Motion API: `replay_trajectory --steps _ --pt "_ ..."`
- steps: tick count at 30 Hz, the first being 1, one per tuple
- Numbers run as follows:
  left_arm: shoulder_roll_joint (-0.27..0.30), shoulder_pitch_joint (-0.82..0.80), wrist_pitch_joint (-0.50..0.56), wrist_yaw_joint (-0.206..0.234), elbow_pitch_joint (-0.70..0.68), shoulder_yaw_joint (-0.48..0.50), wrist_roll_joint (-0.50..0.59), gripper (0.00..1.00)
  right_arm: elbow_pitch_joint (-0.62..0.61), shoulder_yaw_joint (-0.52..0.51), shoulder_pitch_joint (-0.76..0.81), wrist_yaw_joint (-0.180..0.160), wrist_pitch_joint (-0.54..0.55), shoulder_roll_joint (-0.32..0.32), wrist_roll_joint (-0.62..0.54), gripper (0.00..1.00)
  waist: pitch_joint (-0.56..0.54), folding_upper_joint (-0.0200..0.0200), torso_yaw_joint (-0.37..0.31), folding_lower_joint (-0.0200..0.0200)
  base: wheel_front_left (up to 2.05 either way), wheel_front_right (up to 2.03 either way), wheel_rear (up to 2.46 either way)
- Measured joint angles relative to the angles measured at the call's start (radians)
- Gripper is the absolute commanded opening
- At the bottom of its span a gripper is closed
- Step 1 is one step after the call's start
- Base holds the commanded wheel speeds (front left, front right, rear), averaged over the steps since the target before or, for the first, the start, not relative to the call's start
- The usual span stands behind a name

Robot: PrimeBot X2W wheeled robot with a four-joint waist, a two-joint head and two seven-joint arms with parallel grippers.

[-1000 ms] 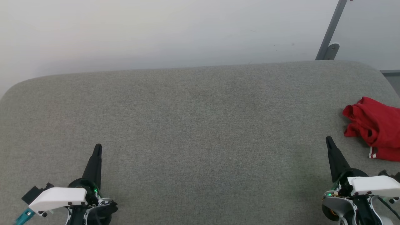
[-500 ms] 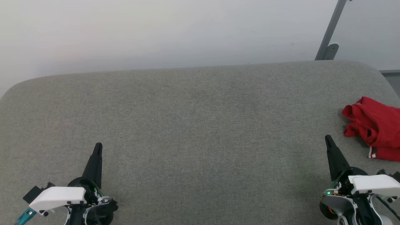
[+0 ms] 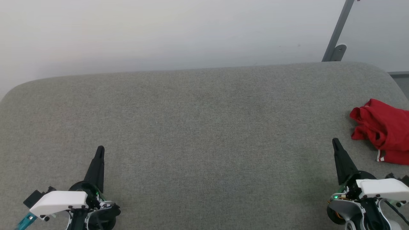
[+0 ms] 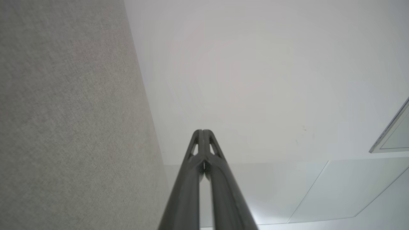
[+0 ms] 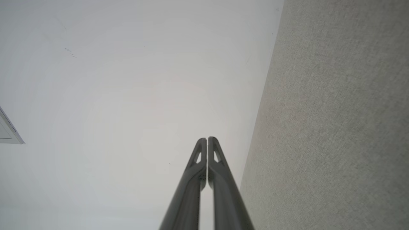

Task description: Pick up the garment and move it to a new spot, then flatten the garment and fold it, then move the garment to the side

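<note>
- Big grey fabric bench (image 3: 204, 127), pale wall behind it.
- The garment (image 3: 385, 129) sits crumpled at the bench's right edge, red, with a bit of striped trim showing.
- Right end effector (image 3: 335, 142): fingers pinched together, holding nothing, near the garment but not touching it.
- Left end effector (image 3: 100, 150): same deal, empty, well apart from it.
</note>
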Motion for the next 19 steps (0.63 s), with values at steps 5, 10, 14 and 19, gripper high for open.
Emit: replay_trajectory --steps 5,10,14,19 --pt "0.0 0.0 0.0 0.0 0.0 0.001 0.0 0.0 0.0 0.0 0.0 0.0 0.0 0.0 0.0 0.0 0.0 0.0 0.0 0.0 0.0 0.0 0.0" --pt "-0.001 0.0 0.003 0.0 0.0 0.001 0.001 0.0 0.0 0.0 0.0 0.0 0.0 0.0 0.0 0.0 0.0 0.0 0.0 0.0 0.0 0.0 0.0" --pt "-0.001 0.0 0.003 0.0 0.0 0.002 0.001 0.0 0.0 0.0 0.0 0.0 0.0 0.0 0.0 0.0 0.0 0.0 0.0 0.0 0.0 0.0 0.0" --pt "-0.002 0.0 0.003 0.0 0.0 0.002 0.001 0.0 0.0 0.0 0.0 0.0 0.0 0.0 0.0 0.0 0.0 0.0 0.0 0.0 0.0 0.0 0.0"
